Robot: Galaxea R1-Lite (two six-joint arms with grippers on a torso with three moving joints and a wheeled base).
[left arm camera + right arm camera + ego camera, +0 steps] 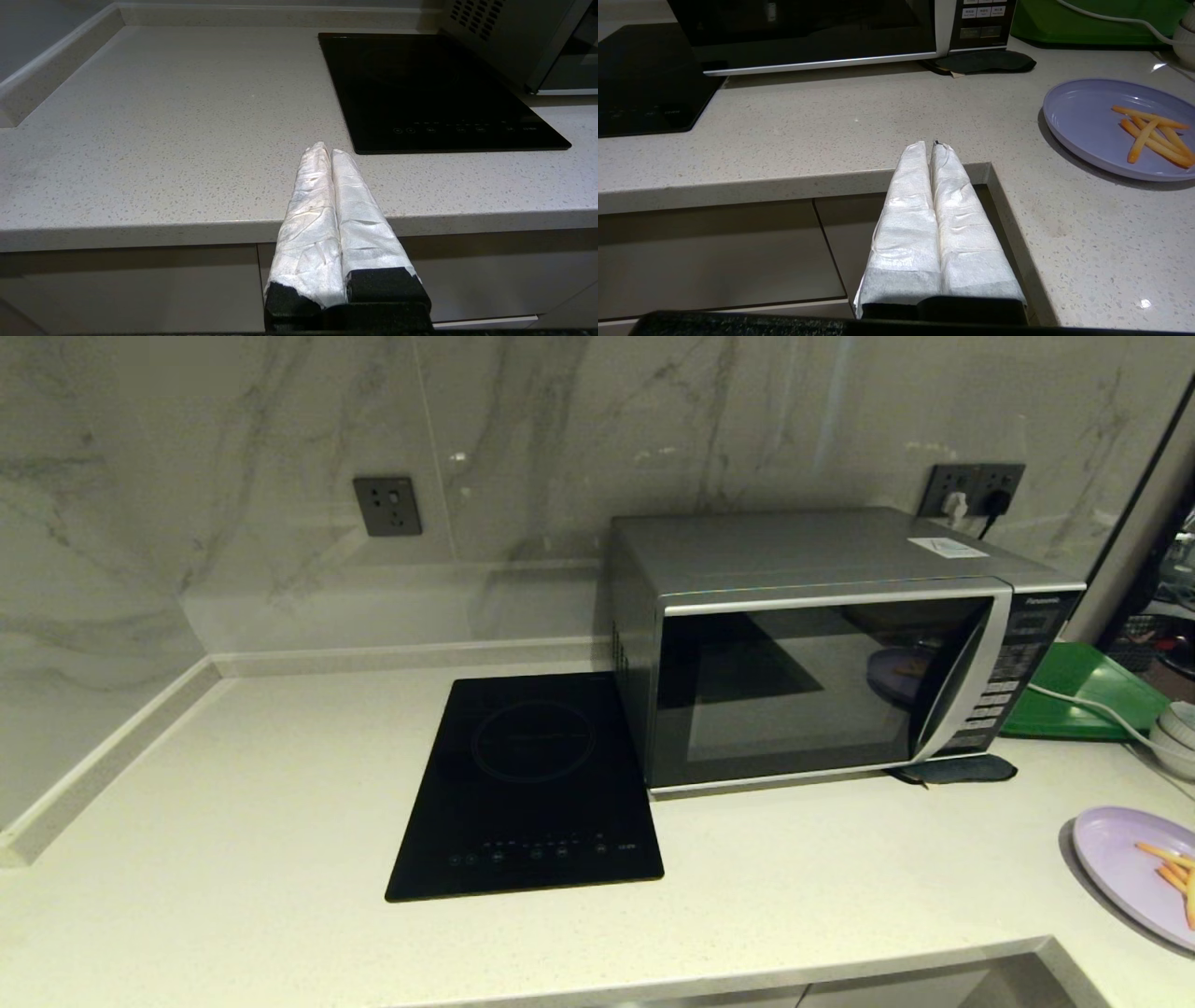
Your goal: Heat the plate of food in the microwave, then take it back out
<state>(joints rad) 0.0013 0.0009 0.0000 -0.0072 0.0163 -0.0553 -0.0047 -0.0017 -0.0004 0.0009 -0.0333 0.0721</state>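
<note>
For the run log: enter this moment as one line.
microwave: door closed | plate of food: on counter, right | left end effector: shut, parked | right end effector: shut, parked

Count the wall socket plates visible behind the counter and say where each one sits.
2. One socket plate is on the wall behind the induction cooktop; the other socket plate is behind the microwave, with plugs in it. More may be out of view.

Pale speckled stone countertop, black induction cooktop at centre, green tray at 3 o'clock, white bowls beside it, dark cloth pad, grey wall socket at 11 o'clock, marble backsplash.
</note>
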